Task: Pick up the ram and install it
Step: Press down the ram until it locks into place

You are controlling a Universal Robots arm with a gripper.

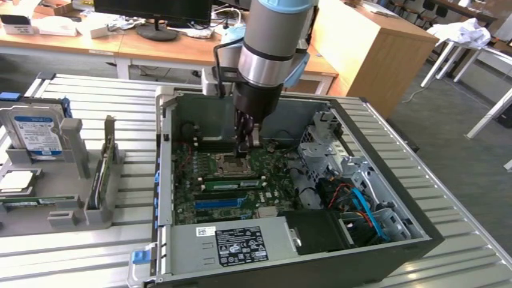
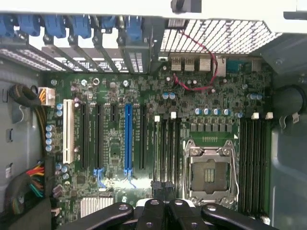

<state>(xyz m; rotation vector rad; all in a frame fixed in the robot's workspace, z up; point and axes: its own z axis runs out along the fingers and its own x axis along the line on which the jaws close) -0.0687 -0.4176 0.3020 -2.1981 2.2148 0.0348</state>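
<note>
Hard drive [image 1: 36,135] with a blue label stands at the exterior view's left, upright in a grey rack [image 1: 48,187] on the slatted table [image 1: 80,246]. Just beside it on the right, the ram [image 1: 101,174] appears to stand on edge in the rack's narrow slot, well apart from my pincer; its chips cannot be made out.

Next comes the open computer case [image 1: 165,180], lying on its side. My pincer [image 1: 246,143] hangs inside it, tips low over the motherboard [image 1: 276,165] and just above the processor socket [image 1: 232,162]. The jaws are together, and I see nothing between them.

From the wrist view, my pincer [image 2: 168,208] shows its black fingers [image 2: 120,210] pressed side by side over the board, with the long blue slot [image 2: 128,139] and the processor socket [image 2: 211,175] beyond them.

Blue cables [image 1: 364,204] lie in the case's bay at the exterior view's right.
</note>
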